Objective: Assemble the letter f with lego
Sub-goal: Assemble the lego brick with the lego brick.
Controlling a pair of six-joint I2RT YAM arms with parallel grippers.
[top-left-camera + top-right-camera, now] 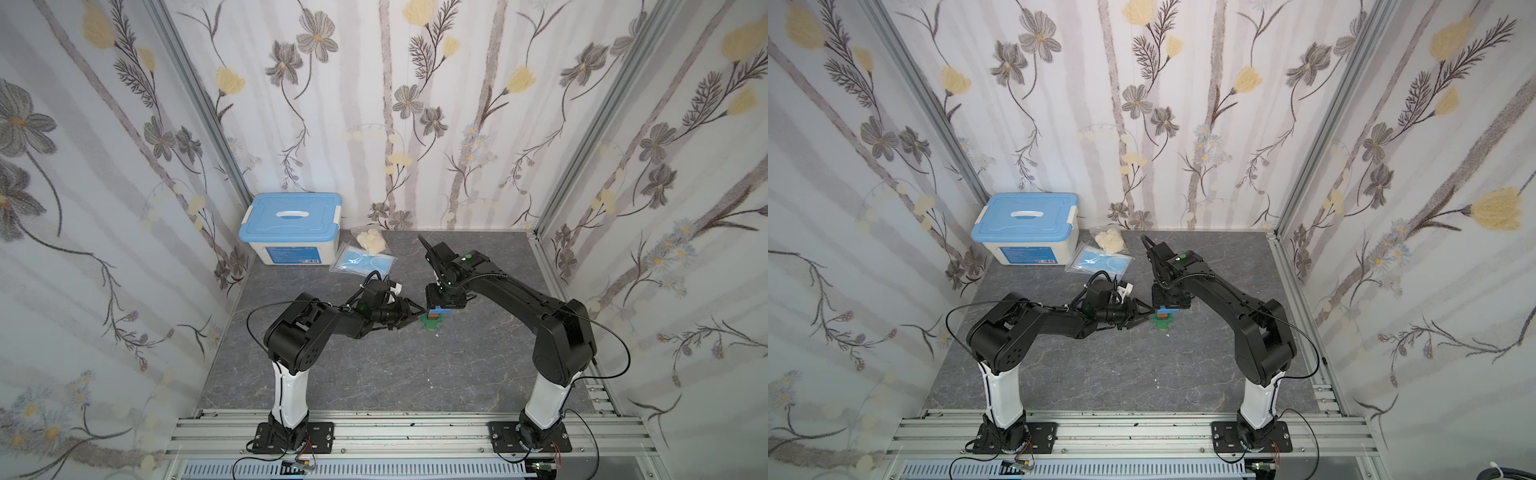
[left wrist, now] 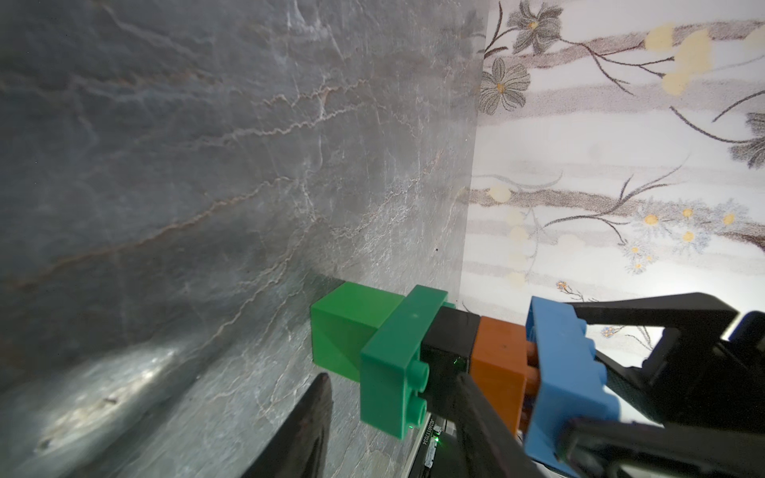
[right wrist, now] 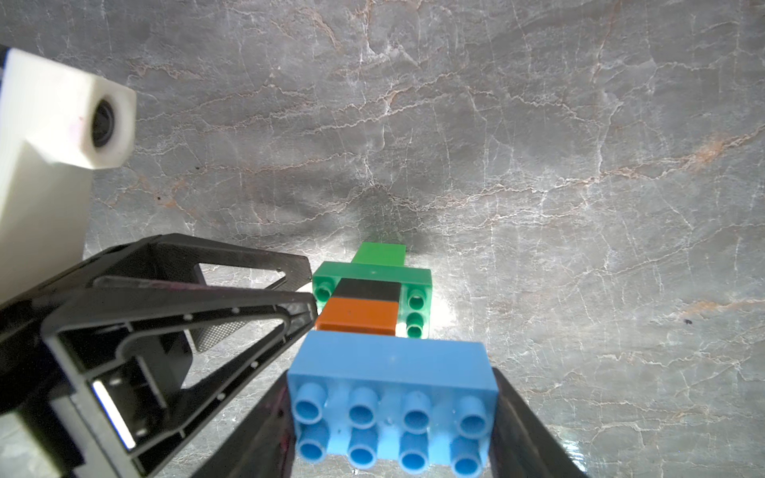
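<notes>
Lego f (image 3: 360, 316) upright on the table (image 3: 538, 165), right under the right hand (image 3: 391, 418), which is clamped on the blue brick (image 3: 391, 360) on top. The left hand (image 3: 311, 287) has its fingertips at the green brick's (image 3: 372, 272) end, can't tell if it's gripping.

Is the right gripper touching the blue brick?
Touching. In the right wrist view, both fingers of the right gripper press against the short ends of the blue brick.

table: grey stone-look table top (image 1: 374, 374) | far left corner: white plastic box with a light-blue lid (image 1: 291, 232) | just beside box: clear bag of blue face masks (image 1: 360, 261), clear bag of cream lumps (image 1: 371, 240) | middle: small stack of plastic bricks (image 1: 432, 323), green one touching table
</notes>
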